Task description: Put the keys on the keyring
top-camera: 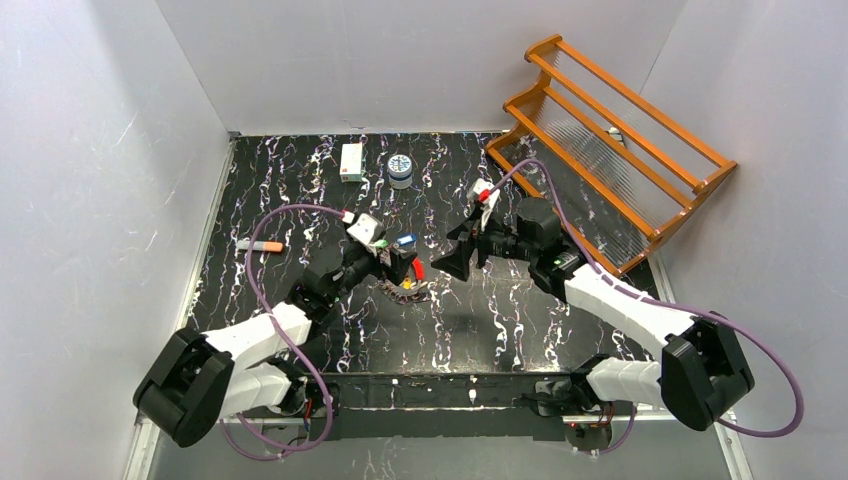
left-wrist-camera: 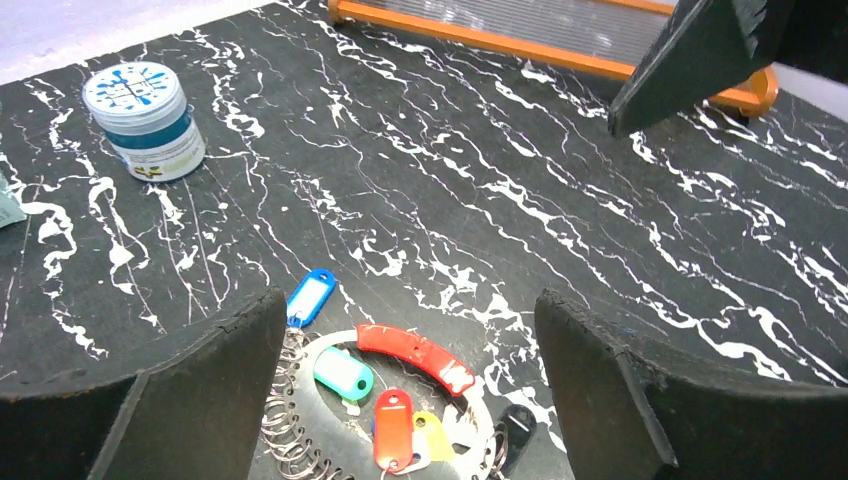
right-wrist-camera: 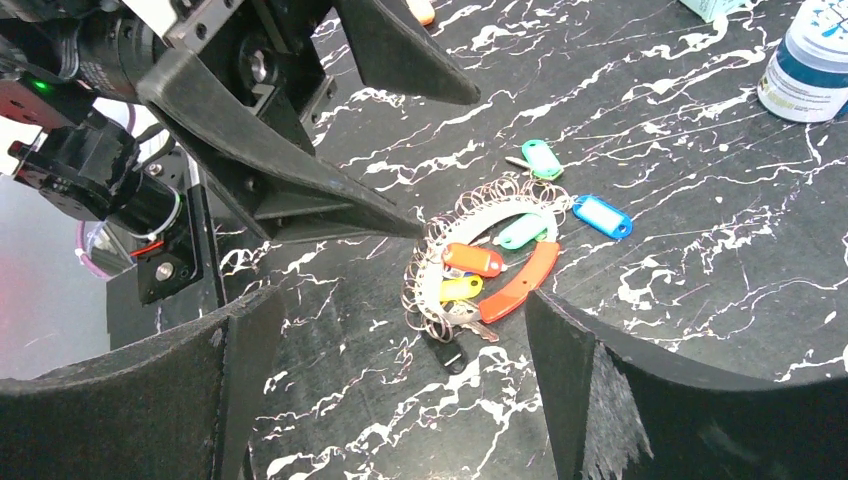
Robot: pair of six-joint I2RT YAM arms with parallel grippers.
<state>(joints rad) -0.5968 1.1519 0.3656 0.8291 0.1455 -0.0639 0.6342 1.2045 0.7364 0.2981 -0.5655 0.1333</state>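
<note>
Nearest the lens, left gripper [left-wrist-camera: 410, 305]: fingers wide apart, nothing held, high over the keyring [left-wrist-camera: 300, 425].

Then, by size. Table [top-camera: 520, 330], black with white veins. Rack [top-camera: 625, 135], orange, far right, out of the work. Right gripper [right-wrist-camera: 400, 300]: also apart and empty, near the ring's right side, facing the left one. Keyring flat on the table between both grippers, edged with wire loops, carrying a red bar [right-wrist-camera: 520, 283] and coloured tags [right-wrist-camera: 473, 260]. Blue tag [right-wrist-camera: 601, 216] and green tag [right-wrist-camera: 541, 158] at the outer edge; on or off the ring, cannot tell. Small silver keys [right-wrist-camera: 468, 318] at the rim, beside a black fob [right-wrist-camera: 450, 353].

Judged step: a grasp, not yet made. Best to pin the ring with one gripper at a bare stretch, away from the tags. Then lift a loose key by its head, not by the blade. Come down slowly, to avoid pushing the thin metal away.
</note>
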